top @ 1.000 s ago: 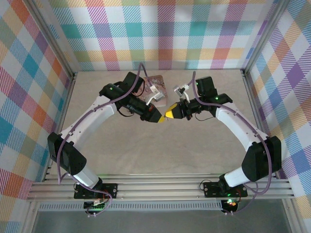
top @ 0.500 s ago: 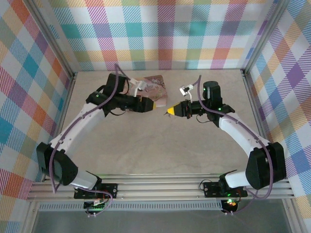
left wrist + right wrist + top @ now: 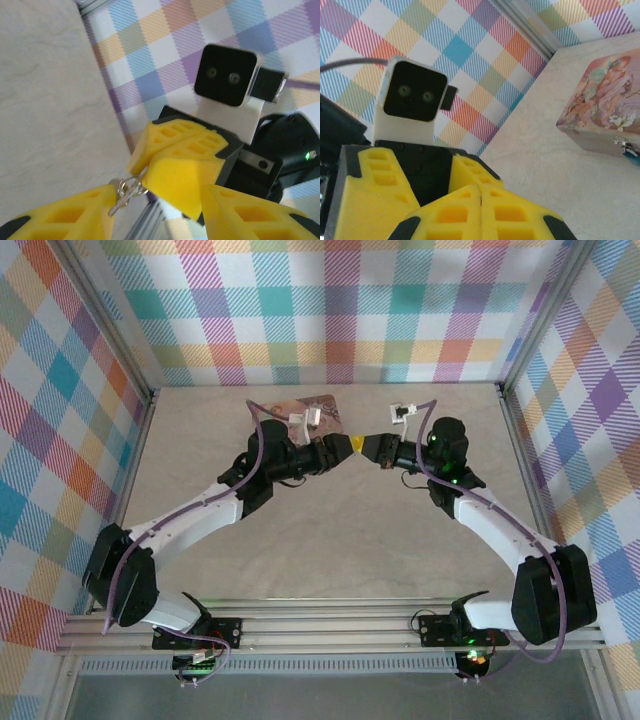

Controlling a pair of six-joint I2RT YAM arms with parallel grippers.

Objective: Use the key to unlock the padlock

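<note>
My right gripper (image 3: 480, 187) is shut on the small silvery key (image 3: 119, 199). The key and its ring (image 3: 131, 187) stick out from the side of the pressed yellow fingers (image 3: 182, 165). My left gripper (image 3: 157, 200) is open, one finger on each side of the right gripper's tip, with the key beside its left finger (image 3: 65, 212). From above, both grippers (image 3: 348, 446) (image 3: 362, 446) meet tip to tip over the table. The padlock (image 3: 631, 150) is a tiny teal piece at the clasp of the pink tin (image 3: 602, 105), at the right wrist view's edge.
The pink illustrated tin (image 3: 322, 403) lies at the back of the table, just behind the left arm's wrist. Plaid walls (image 3: 330, 310) close in the table on three sides. Bare beige table (image 3: 330, 540) lies in front of the grippers.
Both grippers have risen toward the back and come together. Half a second ago their tips were apart; now the open left fingers straddle the right gripper's shut tip.
</note>
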